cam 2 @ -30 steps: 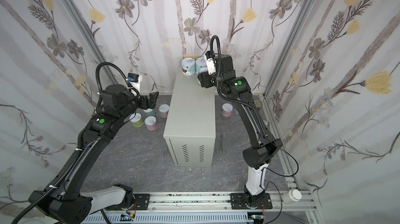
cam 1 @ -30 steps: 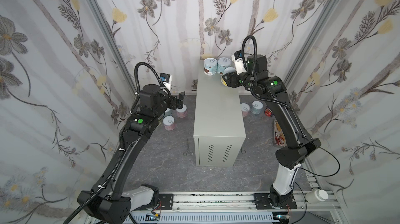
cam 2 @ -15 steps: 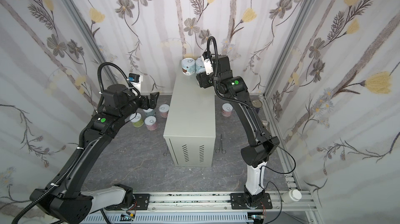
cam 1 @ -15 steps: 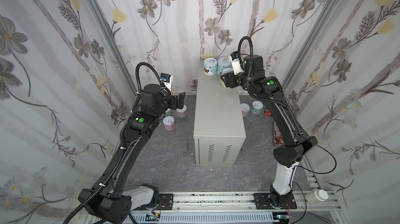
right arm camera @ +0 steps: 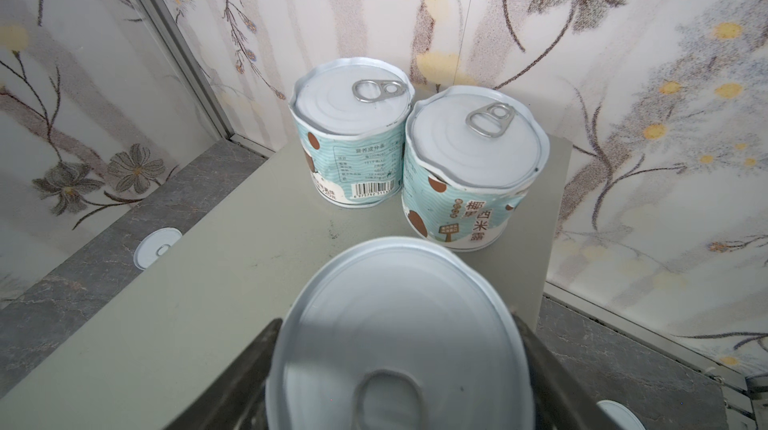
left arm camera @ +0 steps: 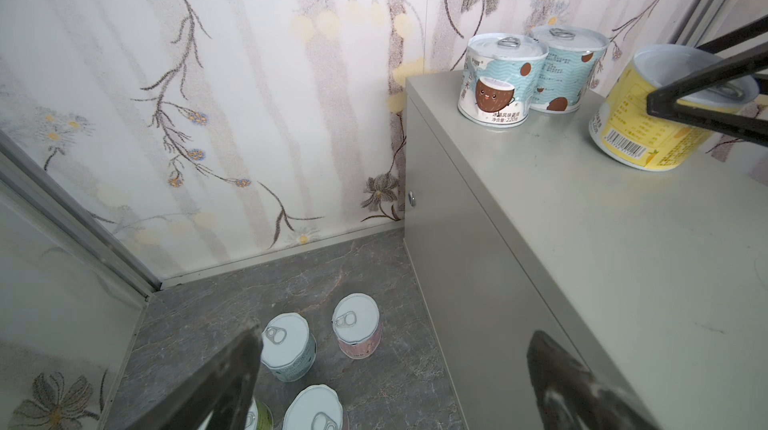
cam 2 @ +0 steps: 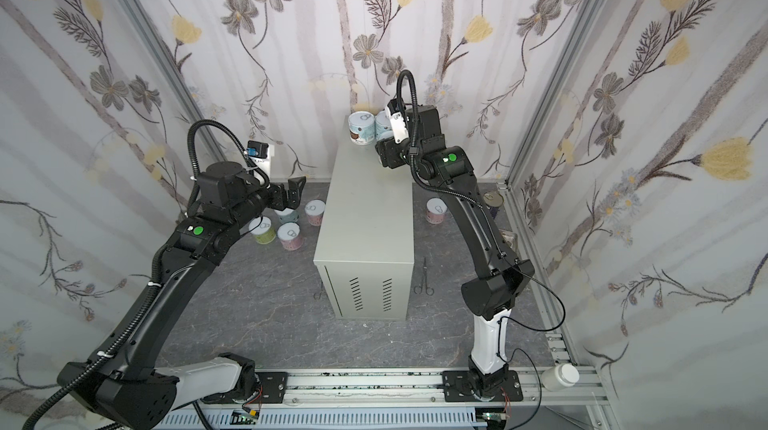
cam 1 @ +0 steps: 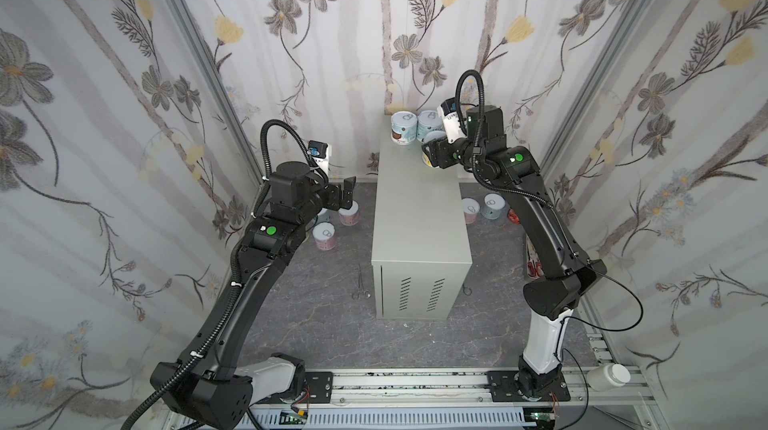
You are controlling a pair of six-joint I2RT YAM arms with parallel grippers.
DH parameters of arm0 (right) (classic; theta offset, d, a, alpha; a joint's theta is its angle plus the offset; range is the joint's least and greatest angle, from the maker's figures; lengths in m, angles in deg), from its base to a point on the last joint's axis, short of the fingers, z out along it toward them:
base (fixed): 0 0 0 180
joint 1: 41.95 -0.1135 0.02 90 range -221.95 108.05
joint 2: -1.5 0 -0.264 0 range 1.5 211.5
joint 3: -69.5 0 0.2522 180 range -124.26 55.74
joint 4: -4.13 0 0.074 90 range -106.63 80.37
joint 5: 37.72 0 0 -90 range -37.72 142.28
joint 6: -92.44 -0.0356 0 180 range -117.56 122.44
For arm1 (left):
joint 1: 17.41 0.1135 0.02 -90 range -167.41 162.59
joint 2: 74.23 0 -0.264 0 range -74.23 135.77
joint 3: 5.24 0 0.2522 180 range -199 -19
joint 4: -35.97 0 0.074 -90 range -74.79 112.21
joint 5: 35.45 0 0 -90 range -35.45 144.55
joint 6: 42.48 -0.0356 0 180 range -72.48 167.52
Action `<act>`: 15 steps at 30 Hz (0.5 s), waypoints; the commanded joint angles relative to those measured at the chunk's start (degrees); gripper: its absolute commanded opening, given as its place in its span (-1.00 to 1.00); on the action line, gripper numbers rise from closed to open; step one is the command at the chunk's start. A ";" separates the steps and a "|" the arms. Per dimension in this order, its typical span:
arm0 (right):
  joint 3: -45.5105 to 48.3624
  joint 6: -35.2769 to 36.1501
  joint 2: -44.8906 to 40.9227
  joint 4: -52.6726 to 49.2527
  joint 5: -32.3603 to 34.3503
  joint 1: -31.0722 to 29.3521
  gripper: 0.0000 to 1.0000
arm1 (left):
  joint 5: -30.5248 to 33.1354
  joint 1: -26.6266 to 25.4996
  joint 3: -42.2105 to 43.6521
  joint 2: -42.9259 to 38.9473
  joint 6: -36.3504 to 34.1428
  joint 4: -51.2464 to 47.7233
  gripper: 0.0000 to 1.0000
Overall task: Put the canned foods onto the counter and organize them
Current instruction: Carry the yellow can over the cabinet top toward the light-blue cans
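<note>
Grey stone floor nearest: a pink can (cam 1: 325,237) and its neighbours stand below the left end effector (cam 1: 348,194), jaws wide, empty. Farther back on the tabletop (cam 1: 419,207), the right end effector (right arm camera: 397,324) grips a tilted yellow can (left arm camera: 648,133) near the side edge. Released while tilted, it may topple off; pushed deeper, it could knock the coconut cans (left arm camera: 498,79) behind.

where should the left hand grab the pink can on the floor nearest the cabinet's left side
Grip the pink can by its round side wall, just below the lid, coming down from above. It stands upright, with bare floor between it, the blue can and the cabinet, so the open left hand should fit around it.
</note>
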 commanded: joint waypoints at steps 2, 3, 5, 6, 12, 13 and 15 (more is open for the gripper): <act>-0.33 -0.61 -0.18 0.77 -3.70 0.80 0.61 | -0.20 0.02 -0.04 -0.05 0.51 0.72 1.00; -0.26 -0.96 -0.28 0.86 -4.67 1.01 0.66 | -0.19 0.05 0.06 -0.16 0.52 0.72 1.00; -0.02 -1.26 -0.54 1.13 -5.62 1.47 0.73 | -0.08 0.06 0.17 -0.31 0.48 0.72 1.00; -0.06 -1.26 -0.70 1.12 -5.63 1.52 0.75 | 0.00 0.02 0.19 -0.32 0.51 0.72 1.00; 3.51 -0.35 -3.18 2.80 -7.04 1.57 0.82 | 0.09 0.05 -0.15 -0.32 0.34 0.89 1.00; 5.49 0.00 -4.39 3.93 -7.49 1.62 0.85 | 0.09 0.07 -0.37 -0.15 0.32 0.81 1.00; 10.89 1.03 -7.43 6.99 -8.83 1.57 0.90 | 0.26 0.05 -0.81 0.02 0.03 0.59 1.00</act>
